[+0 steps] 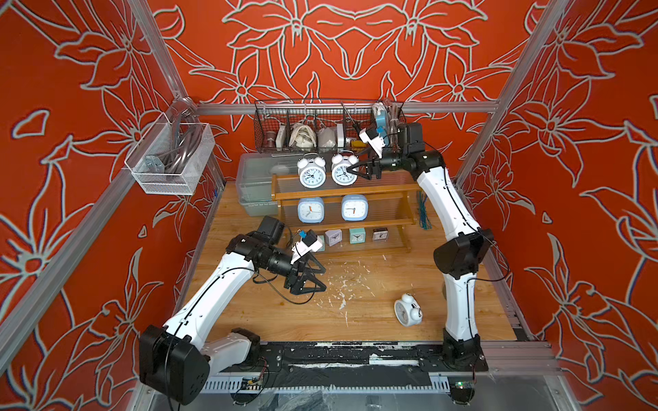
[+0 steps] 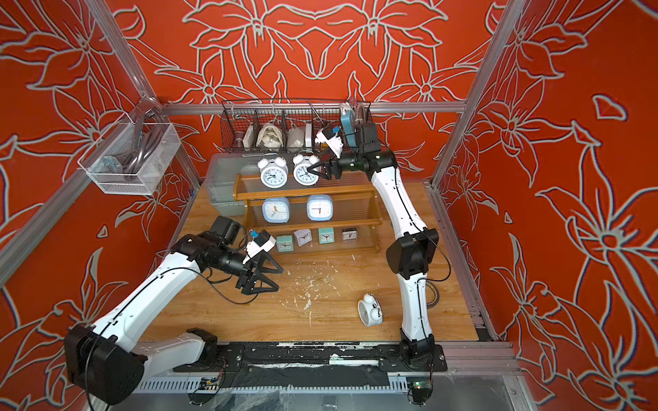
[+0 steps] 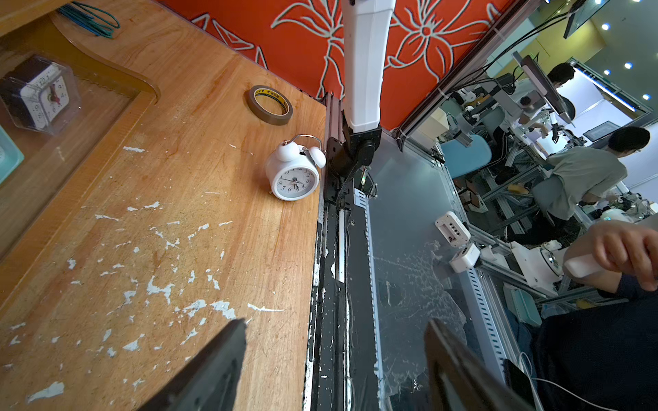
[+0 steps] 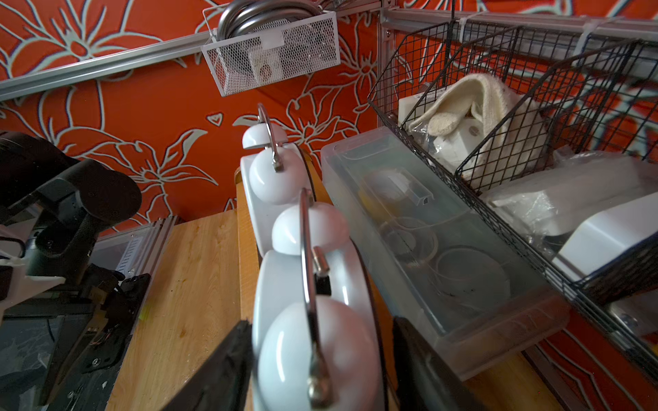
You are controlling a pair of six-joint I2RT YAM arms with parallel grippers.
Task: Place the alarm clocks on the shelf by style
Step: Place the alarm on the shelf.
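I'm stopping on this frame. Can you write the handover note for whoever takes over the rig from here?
Left gripper: jaws open, empty, above the table before the shelf.
Right gripper: jaws open, straddling the right-hand twin-bell clock on the top tier.
Done: that clock and another twin-bell clock on top; two light-blue clocks on the middle tier; four cube clocks on the bottom.
Left: the third twin-bell clock, standing on the table, belongs on the top tier.
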